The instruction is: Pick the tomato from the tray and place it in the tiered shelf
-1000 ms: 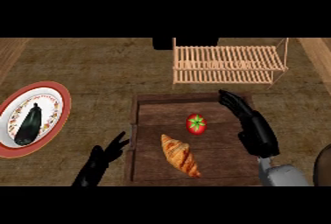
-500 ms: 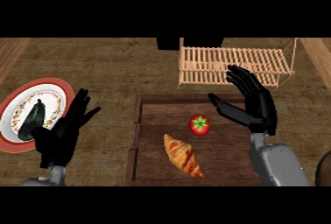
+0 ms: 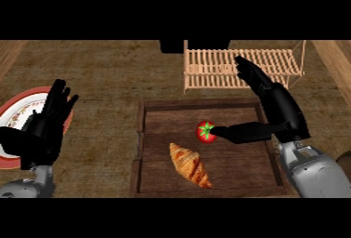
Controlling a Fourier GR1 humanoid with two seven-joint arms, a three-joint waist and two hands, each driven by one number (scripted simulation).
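A red tomato with a green stem lies in the middle of the dark wooden tray. My right hand hovers over the tray's right side, open, fingers straight and stretched toward the shelf. Its thumb reaches left and its tip touches the tomato's right side. The pale slatted tiered shelf stands behind the tray at the upper right. My left hand is open, fingers up, at the left, over a plate's edge.
A croissant lies in the tray in front of the tomato. A red-rimmed white plate sits at the left edge, partly hidden by my left hand. A dark object stands at the back behind the shelf.
My right hand has come closer to the tomato, its thumb now against it. My left hand rose from low beside the tray to upright at the left. The view has shifted slightly.
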